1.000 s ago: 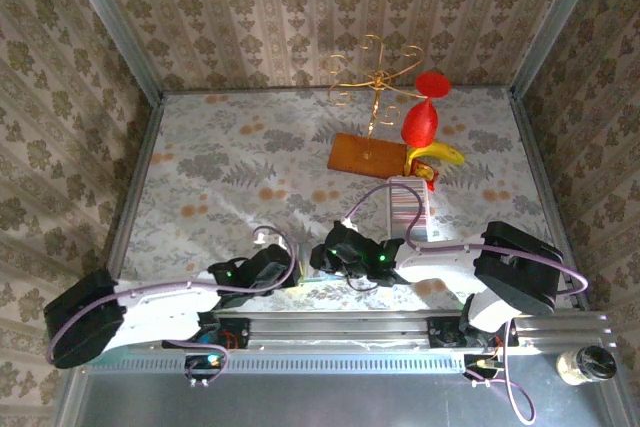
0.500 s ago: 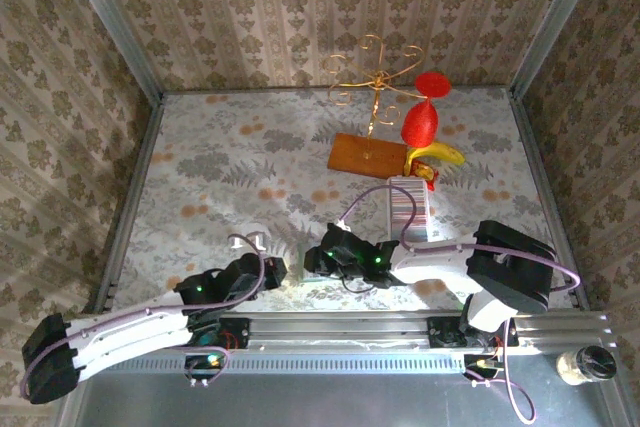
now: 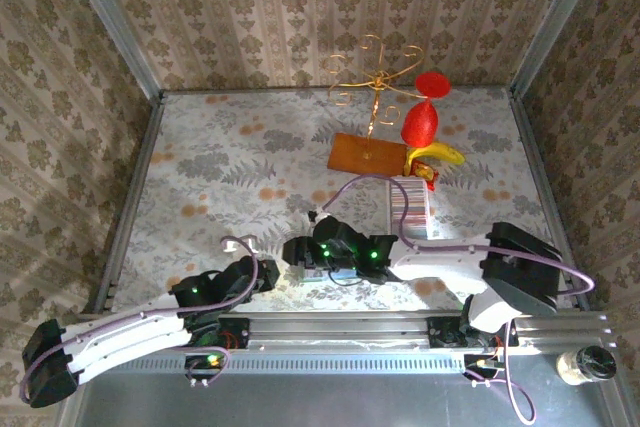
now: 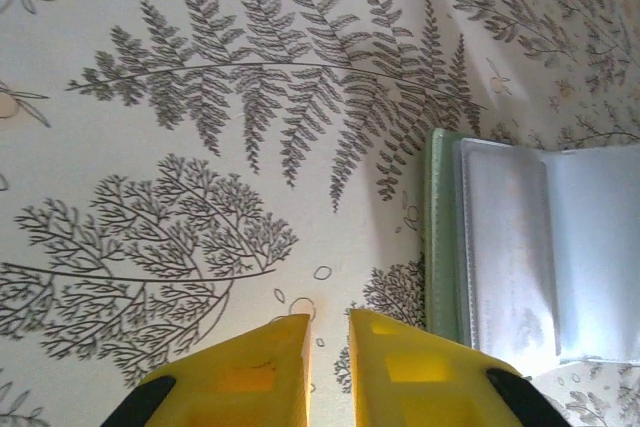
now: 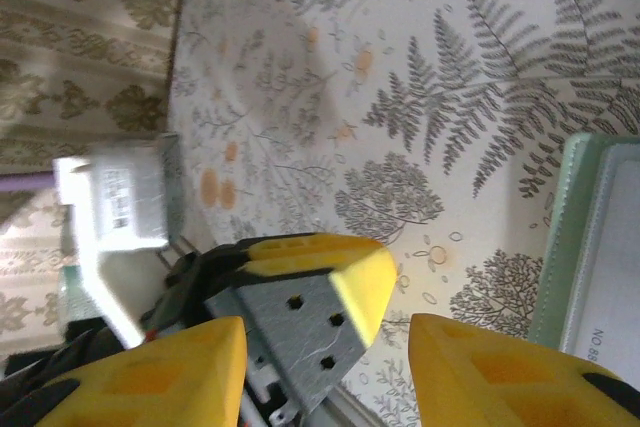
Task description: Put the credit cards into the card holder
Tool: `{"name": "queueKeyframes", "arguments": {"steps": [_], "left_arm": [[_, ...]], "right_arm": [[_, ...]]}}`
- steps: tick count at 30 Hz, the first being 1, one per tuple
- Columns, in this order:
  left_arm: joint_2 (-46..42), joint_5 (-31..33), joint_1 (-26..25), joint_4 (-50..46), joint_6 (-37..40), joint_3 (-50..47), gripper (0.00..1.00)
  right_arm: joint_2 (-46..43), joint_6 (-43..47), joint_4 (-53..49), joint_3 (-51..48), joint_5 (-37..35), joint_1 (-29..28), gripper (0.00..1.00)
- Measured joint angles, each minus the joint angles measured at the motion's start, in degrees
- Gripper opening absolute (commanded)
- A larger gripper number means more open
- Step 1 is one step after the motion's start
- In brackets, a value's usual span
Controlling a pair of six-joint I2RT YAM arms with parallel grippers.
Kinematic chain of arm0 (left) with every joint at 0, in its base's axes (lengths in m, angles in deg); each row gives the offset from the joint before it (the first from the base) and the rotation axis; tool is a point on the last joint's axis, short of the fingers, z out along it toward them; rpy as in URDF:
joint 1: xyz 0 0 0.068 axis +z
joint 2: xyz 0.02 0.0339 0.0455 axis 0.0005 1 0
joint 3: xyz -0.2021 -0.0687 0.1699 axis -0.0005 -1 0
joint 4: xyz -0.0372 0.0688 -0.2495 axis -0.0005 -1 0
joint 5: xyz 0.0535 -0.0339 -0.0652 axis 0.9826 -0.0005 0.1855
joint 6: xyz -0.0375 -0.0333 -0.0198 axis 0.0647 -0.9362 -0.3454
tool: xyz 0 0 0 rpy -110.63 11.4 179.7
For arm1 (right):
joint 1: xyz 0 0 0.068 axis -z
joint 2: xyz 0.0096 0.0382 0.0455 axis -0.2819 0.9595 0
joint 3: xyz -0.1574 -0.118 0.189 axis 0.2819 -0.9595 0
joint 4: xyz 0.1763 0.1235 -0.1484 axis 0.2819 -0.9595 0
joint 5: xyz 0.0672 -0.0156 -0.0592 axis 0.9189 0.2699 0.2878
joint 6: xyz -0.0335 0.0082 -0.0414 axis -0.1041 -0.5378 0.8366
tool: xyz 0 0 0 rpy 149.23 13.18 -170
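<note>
The card holder [image 4: 520, 247] lies open on the fern-print cloth, with a grey-green edge and bluish clear pockets. My left gripper [image 4: 330, 319] is just left of it, its yellow fingers a narrow gap apart with only cloth between them. In the right wrist view the card holder [image 5: 590, 237] sits at the right edge, and a pale printed sheet shows in its pocket. My right gripper [image 5: 328, 332] is part open and holds nothing; the left gripper's finger shows beyond it. From above, the left gripper [image 3: 266, 273] and right gripper [image 3: 300, 255] nearly meet. Pale pinkish credit cards [image 3: 414, 209] seem to stand in the ribbed tray.
The long white ribbed tray [image 3: 402, 197] lies right of centre. Behind it are a brown wooden board [image 3: 365, 155], a banana [image 3: 442, 155], a red ornament [image 3: 422, 119] and a gold wire stand [image 3: 375, 72]. A metal rail [image 3: 340, 327] runs along the near edge.
The left arm has drawn back to the left and its jaws have parted slightly. The right gripper has slid left towards the left gripper and opened a little wider.
</note>
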Motion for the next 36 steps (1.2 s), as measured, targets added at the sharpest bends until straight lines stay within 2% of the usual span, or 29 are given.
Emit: {"name": "queueKeyframes", "arguments": {"steps": [4,7,10,19,36], "left_arm": [[0.02,1.14,0.00,-1.46,-0.04,1.64,0.19],[0.55,1.38,0.00,-0.98,0.00,2.25,0.20],[3.08,1.20,0.00,0.42,0.22,2.45,0.22],[12.98,-0.74,0.00,6.71,1.53,3.85,0.25],[16.90,-3.61,0.00,12.07,2.19,3.85,0.25]], "right_arm": [[-7.82,5.88,-7.13,0.68,-2.82,0.00,0.52],[-13.81,6.64,-13.90,0.83,-7.58,0.37,0.51],[-16.15,6.03,-18.78,-0.33,-10.01,0.98,0.51],[-7.78,3.08,-26.32,-3.69,-9.44,1.18,0.54],[-0.35,2.27,-28.39,-3.67,-9.51,1.18,0.58]]}}
